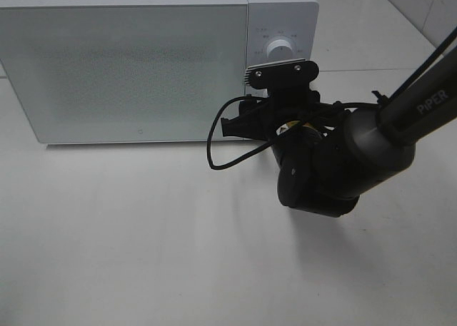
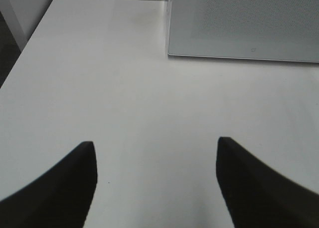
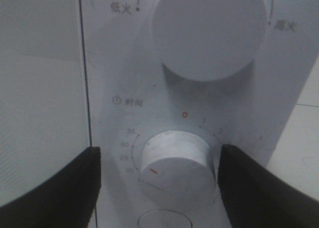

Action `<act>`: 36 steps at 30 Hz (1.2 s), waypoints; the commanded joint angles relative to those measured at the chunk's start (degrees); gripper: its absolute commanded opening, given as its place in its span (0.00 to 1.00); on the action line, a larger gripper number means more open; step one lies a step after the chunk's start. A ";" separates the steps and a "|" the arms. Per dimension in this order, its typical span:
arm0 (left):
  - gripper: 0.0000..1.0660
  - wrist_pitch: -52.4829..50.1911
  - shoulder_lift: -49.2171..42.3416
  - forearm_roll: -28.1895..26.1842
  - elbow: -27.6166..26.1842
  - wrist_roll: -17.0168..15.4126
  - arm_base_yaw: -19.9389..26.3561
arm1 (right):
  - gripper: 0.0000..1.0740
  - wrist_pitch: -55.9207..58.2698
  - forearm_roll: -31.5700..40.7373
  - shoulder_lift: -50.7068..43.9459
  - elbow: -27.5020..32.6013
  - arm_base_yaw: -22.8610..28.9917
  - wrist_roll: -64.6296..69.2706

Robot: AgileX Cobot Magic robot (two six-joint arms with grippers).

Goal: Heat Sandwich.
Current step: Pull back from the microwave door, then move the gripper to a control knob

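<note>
The sandwich is out of view. The white microwave (image 1: 128, 69) stands at the back with its door shut. My right gripper (image 3: 159, 149) is up against the control panel, its two fingers on either side of the lower timer knob (image 3: 177, 163). It is open, with a gap showing between one finger (image 3: 75, 183) and the knob. The knob's red mark points near 20. My left gripper (image 2: 155, 148) is open over bare white table, holding nothing. It does not show in the exterior high view.
The upper knob (image 3: 209, 33) sits just above the timer knob. The right arm (image 1: 321, 162) and its cable (image 1: 221, 155) hang in front of the microwave's right end. The table edge (image 2: 22, 48) lies to the left of the microwave door (image 2: 244, 23).
</note>
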 commanded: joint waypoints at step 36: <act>0.61 -0.92 -1.09 -0.17 0.06 0.06 0.11 | 0.00 -6.76 -5.16 1.95 -2.35 -0.63 64.11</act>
